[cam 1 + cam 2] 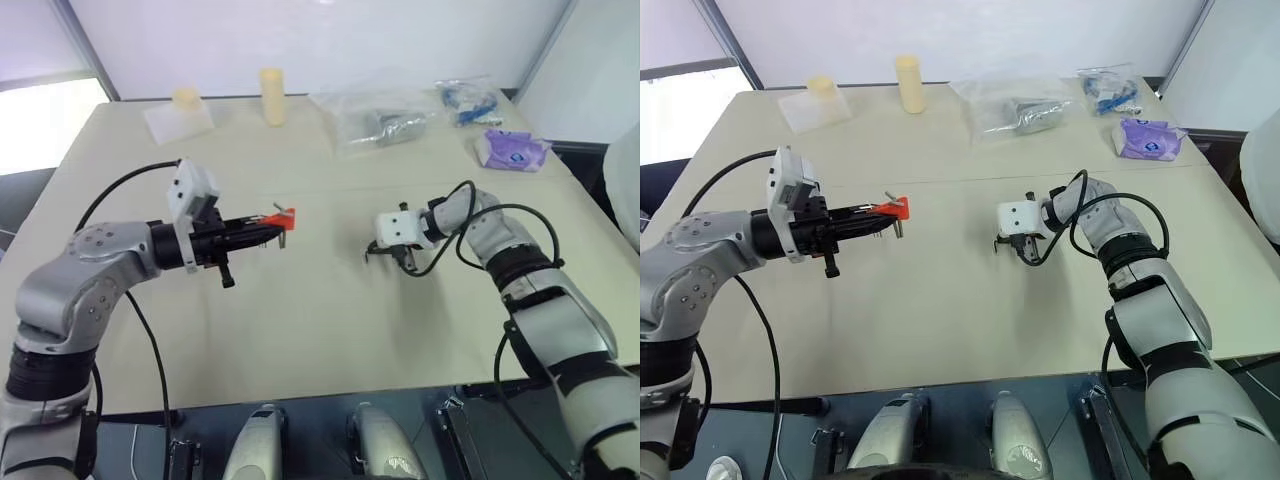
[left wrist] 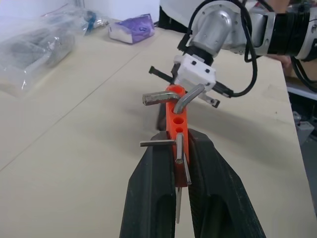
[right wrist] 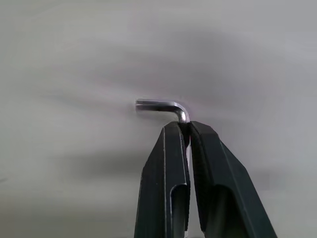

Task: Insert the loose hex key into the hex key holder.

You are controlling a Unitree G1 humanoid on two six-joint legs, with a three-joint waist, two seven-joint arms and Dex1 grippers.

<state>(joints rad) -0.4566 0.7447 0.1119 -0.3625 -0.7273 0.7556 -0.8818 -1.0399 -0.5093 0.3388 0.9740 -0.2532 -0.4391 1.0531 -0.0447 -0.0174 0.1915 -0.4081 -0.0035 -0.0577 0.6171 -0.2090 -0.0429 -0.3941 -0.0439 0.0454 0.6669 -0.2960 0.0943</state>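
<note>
The hex key holder (image 1: 284, 216) is a small red-orange block with short grey keys sticking out, held above the table's left half. My left gripper (image 1: 264, 228) is shut on it, and the left wrist view shows the holder (image 2: 177, 116) pinched between the black fingers (image 2: 153, 183). The loose hex key (image 3: 162, 105), a thin L-shaped grey rod, pokes out past the tips of my right gripper (image 3: 182, 127), which is shut on its long leg. That right gripper (image 1: 385, 256) hovers low over the table (image 1: 320, 330), right of the holder and apart from it.
Along the far edge sit a clear plastic bag (image 1: 375, 120), a yellow cylinder (image 1: 272, 96), a pale lump on a plastic sheet (image 1: 182, 110), a blue-printed packet (image 1: 468, 102) and a purple packet (image 1: 512, 150). Black cables loop from both wrists.
</note>
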